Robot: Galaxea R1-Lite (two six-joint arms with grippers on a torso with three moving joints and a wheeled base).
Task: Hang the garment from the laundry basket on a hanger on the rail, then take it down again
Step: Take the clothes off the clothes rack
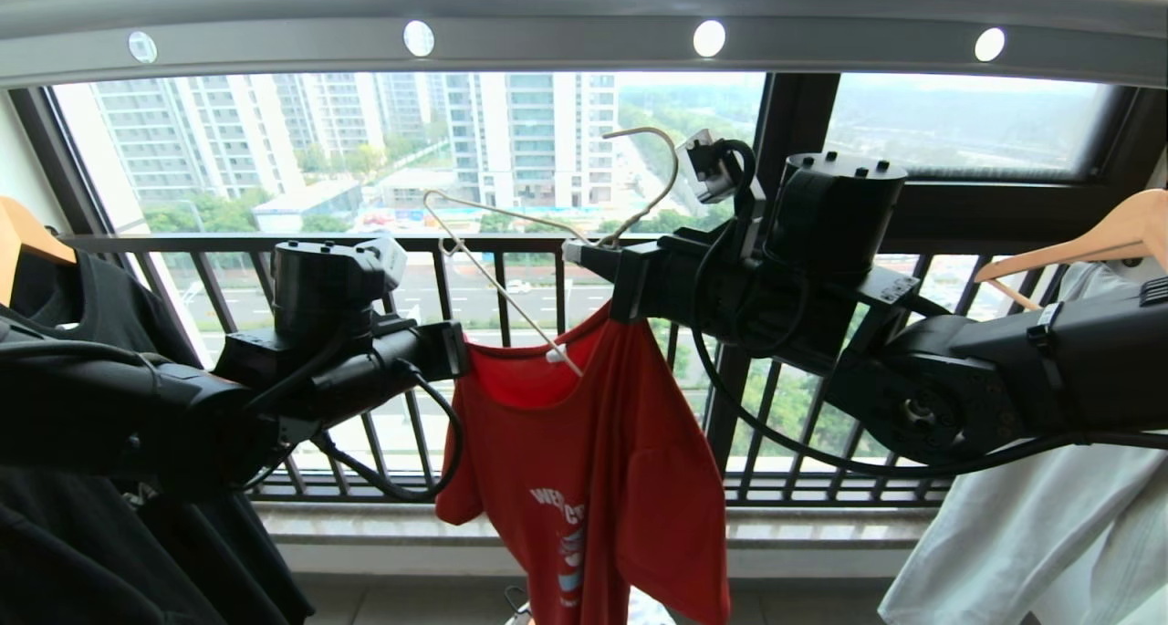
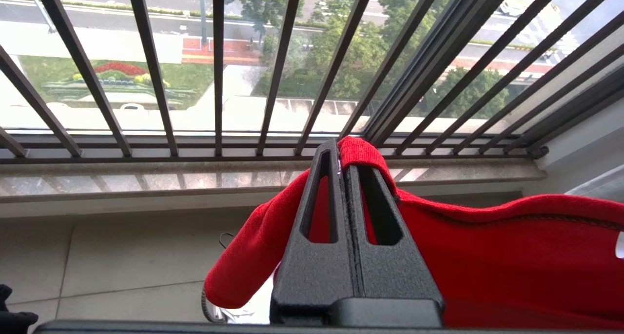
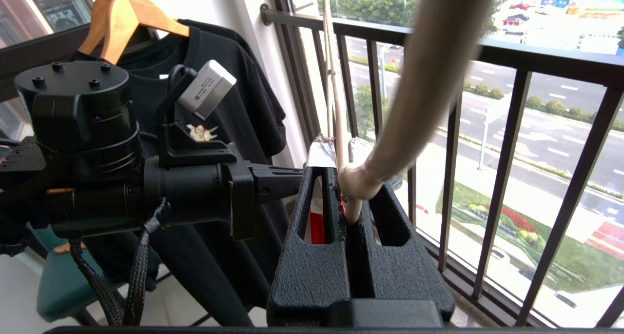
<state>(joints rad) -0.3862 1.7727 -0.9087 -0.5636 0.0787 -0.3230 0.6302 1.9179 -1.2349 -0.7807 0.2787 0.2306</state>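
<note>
Black T-shirt hangs at far left. Left gripper is clamped on the collar edge of the garment, red fabric pinched between its fingers. Garment hangs mid-window, below the rail. Hanger is tilted, hook off the rail, one arm inside the collar. Right gripper is closed on the hanger neck. White shirt at far right.

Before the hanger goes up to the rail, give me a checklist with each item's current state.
1. Right gripper shut on the hanger at its neck: ok.
2. Left gripper shut on the garment at its edge: ok.
3. Hanger hook over the rail: not ok, it hangs below.
4. Hanger inside the collar: ok for one arm; the other arm sticks out bare, not ok.
5. Garment clear of the black T-shirt: ok.
</note>
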